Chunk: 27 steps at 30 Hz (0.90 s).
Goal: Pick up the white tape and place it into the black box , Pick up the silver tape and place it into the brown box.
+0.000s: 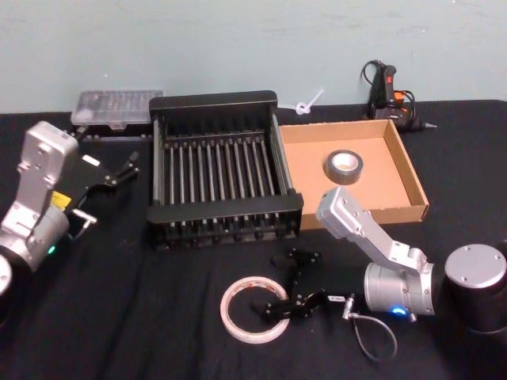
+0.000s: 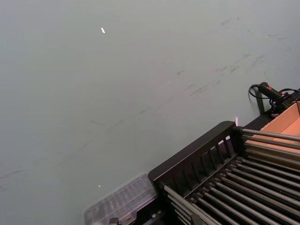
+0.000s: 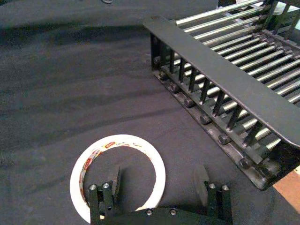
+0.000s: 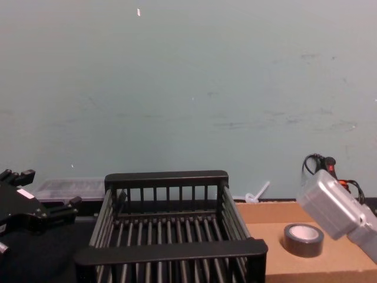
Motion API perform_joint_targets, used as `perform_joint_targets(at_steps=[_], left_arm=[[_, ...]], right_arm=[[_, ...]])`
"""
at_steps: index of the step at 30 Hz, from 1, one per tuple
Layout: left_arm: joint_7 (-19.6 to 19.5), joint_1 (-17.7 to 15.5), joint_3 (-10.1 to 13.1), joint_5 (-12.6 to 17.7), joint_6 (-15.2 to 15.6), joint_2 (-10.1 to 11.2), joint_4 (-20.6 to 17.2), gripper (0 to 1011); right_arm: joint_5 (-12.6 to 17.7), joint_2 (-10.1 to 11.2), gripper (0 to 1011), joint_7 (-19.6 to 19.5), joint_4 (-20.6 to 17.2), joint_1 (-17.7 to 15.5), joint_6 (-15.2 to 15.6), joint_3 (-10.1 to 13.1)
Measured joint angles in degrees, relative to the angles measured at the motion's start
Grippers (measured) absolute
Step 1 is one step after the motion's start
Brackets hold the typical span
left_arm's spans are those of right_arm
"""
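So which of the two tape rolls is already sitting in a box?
The silver tape: the small grey roll lies inside the brown box. The white tape lies on the black table by the right end effector.

A clear plastic case (image 1: 116,107) lies at the black-clothed table's (image 1: 119,317) back edge, a black-and-orange corded tool (image 1: 388,96) far along it.

Wide flat whitish tape roll with red marks (image 3: 117,176) partly hidden behind right pincer (image 3: 159,187) fingers in right wrist view. Clear plastic case (image 2: 122,201) cut off at left wrist picture's edge. Shallow tan cardboard box (image 4: 341,265) cropped along chest view's bottom edge.
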Motion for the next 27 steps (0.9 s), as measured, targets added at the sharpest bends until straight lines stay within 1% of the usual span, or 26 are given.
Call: perform_joint_targets(at_steps=[5, 13, 19, 27], left_arm=[[0.0, 0.0, 0.0, 0.0, 0.0, 0.0, 0.0, 1001], [0.0, 0.0, 0.0, 0.0, 0.0, 0.0, 0.0, 1001], [0.0, 0.0, 0.0, 0.0, 0.0, 0.0, 0.0, 1001], [0.0, 0.0, 0.0, 0.0, 0.0, 0.0, 0.0, 1001]], right_arm=[[-0.3, -0.1, 1003, -0.7, 0.0, 0.0, -0.6, 0.0], [-1.3, -0.2, 1002, -1.5, -0.4, -0.5, -2.5, 0.3], [-2.0, -0.3, 1002, -1.5, -0.4, -0.7, -3.0, 0.3], [-2.6, -0.4, 1002, -1.4, -0.3, -0.8, -3.1, 0.3]])
